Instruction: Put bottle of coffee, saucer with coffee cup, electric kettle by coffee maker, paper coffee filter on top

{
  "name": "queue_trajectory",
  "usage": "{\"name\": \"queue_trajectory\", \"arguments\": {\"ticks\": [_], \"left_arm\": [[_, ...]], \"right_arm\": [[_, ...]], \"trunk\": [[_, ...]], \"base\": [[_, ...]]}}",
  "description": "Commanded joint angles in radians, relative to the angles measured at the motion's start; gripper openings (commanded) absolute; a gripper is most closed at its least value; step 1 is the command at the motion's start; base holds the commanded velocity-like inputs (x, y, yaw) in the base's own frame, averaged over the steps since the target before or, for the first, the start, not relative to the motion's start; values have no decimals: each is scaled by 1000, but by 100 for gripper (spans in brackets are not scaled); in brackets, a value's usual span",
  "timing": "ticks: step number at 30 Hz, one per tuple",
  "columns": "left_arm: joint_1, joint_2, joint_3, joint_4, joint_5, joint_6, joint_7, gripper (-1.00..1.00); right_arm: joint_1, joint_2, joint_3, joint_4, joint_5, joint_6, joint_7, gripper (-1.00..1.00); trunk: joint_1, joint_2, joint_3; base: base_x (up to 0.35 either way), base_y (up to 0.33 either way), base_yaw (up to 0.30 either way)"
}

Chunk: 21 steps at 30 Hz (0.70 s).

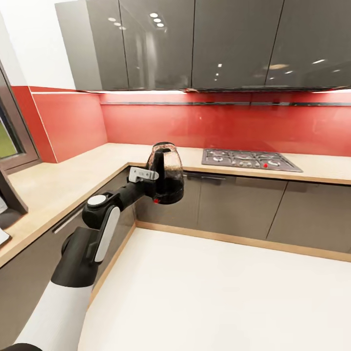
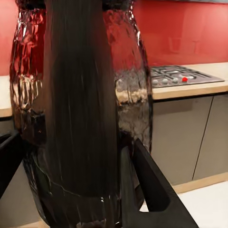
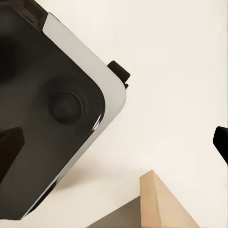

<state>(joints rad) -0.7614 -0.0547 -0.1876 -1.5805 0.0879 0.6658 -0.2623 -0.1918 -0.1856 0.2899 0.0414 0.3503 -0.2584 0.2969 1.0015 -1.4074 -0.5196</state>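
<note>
The electric kettle (image 1: 166, 171), dark glass with a black base and a small red switch, hangs in the air in front of the grey cabinets at the counter's inner corner. My left gripper (image 1: 146, 174) is shut on its black handle. Seen close in the left wrist view, the kettle (image 2: 128, 76) has the handle running down its middle between my black fingers (image 2: 159, 187). The light wood countertop (image 1: 73, 170) runs in an L behind and left of it. My right gripper (image 3: 114, 145) is open, hanging over the pale floor beside my own base (image 3: 42, 104).
A steel gas hob (image 1: 251, 160) is set into the far worktop under dark wall cabinets, with a red splashback behind. A black-framed thing (image 1: 9, 200) stands on the countertop, cut off at the left edge. Pale floor (image 1: 219, 292) spreads to the right.
</note>
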Motion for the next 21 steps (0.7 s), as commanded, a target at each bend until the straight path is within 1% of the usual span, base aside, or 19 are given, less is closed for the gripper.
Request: {"name": "queue_trajectory", "arguments": {"ticks": [1, 8, 11, 18, 21], "left_arm": [[-1, -1, 1, -1, 12, 8, 2, -100], [-1, -1, 1, -1, 12, 8, 2, -100], [-1, -1, 1, -1, 12, 8, 2, -100], [-1, -1, 4, -1, 12, 8, 2, -100], [-1, 1, 5, -1, 12, 8, 2, -100]], "right_arm": [[-1, 0, 5, 3, -1, -7, 1, 100], [-1, 0, 5, 3, -1, -8, 1, 100], [-1, 0, 5, 3, -1, -8, 1, 100], [-1, 0, 5, 3, -1, -8, 0, 100], [-1, 0, 5, 4, -1, -9, 0, 100]], "trunk": [[1, -1, -1], [1, -1, -1], [1, -1, -1], [1, -1, -1], [1, -1, -1]], "base": [[305, -143, 0], [305, -143, 2], [305, -143, 65], [303, -141, 193], [171, -70, 257]]}}
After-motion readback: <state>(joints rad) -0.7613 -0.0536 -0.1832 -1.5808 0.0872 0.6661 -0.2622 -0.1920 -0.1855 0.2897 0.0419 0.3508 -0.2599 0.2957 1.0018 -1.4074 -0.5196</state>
